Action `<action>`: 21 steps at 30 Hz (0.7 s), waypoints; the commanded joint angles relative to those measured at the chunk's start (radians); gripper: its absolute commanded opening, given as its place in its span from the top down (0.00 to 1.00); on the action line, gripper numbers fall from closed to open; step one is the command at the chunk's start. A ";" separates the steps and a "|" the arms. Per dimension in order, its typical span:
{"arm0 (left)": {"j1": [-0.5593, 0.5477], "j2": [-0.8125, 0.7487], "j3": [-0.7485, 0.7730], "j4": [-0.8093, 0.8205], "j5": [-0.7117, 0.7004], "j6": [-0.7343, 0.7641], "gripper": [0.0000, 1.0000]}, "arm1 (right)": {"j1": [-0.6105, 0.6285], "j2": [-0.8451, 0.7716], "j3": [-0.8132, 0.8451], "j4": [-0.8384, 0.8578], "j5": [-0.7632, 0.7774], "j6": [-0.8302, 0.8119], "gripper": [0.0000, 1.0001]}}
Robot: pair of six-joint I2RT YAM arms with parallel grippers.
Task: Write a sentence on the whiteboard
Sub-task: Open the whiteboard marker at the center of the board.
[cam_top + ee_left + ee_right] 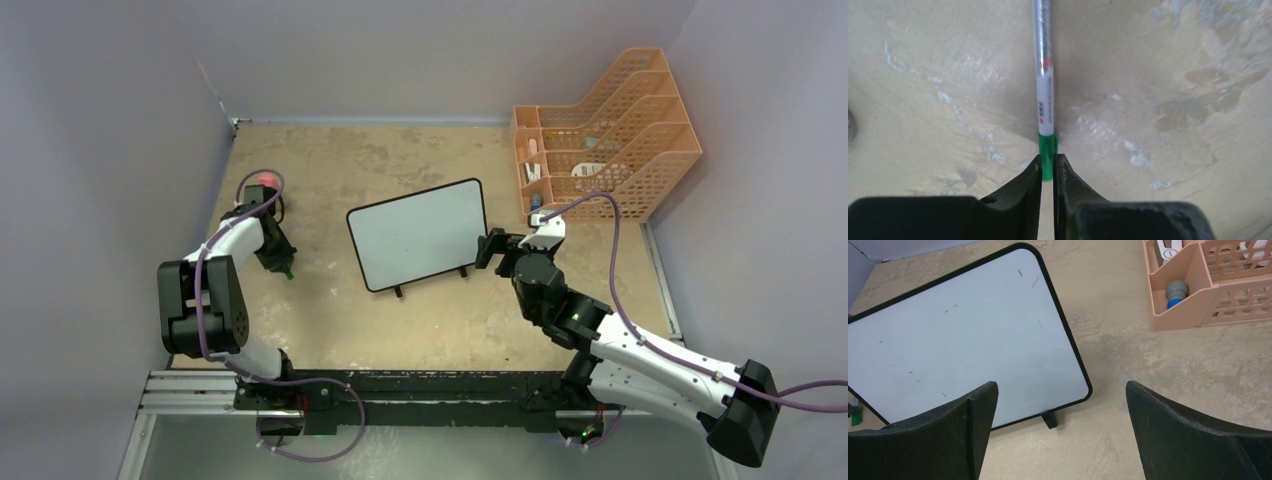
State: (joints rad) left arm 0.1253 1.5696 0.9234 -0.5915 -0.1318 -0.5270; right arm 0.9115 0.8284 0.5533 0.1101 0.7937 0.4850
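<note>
Two steps seem to be waiting — lifting and writing. The left gripper is just above the green end of a marker on the table; the right gripper is hovering, fingers wide apart, beside the whiteboard, which is standing mid-table bearing no sentence.

Left tool hovers over a marker's end; right tool gapes wide, arm extended.

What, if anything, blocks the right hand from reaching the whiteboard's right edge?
Probably nothing, so likely yes. The right hand is open just right of the whiteboard, with nothing visible between them. The file rack stands farther back, off that path.
</note>
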 commanded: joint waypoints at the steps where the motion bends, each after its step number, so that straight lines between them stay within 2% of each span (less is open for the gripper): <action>1: 0.009 -0.052 -0.029 -0.038 0.019 0.008 0.87 | 0.003 -0.012 -0.002 0.040 0.018 -0.006 0.01; 5: 0.009 -0.040 -0.021 -0.036 0.027 -0.004 0.76 | 0.003 -0.010 0.002 0.037 0.019 -0.006 0.01; 12: 0.009 -0.018 -0.026 -0.033 0.014 -0.040 0.72 | 0.003 -0.024 -0.004 0.034 0.020 0.000 0.01; 21: 0.017 -0.083 -0.010 -0.058 -0.024 -0.061 0.66 | 0.003 -0.027 -0.006 0.031 0.016 0.002 0.01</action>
State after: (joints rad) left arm 0.1265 1.5368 0.8993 -0.6487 -0.1272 -0.5621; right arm 0.9115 0.8154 0.5491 0.1101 0.7933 0.4854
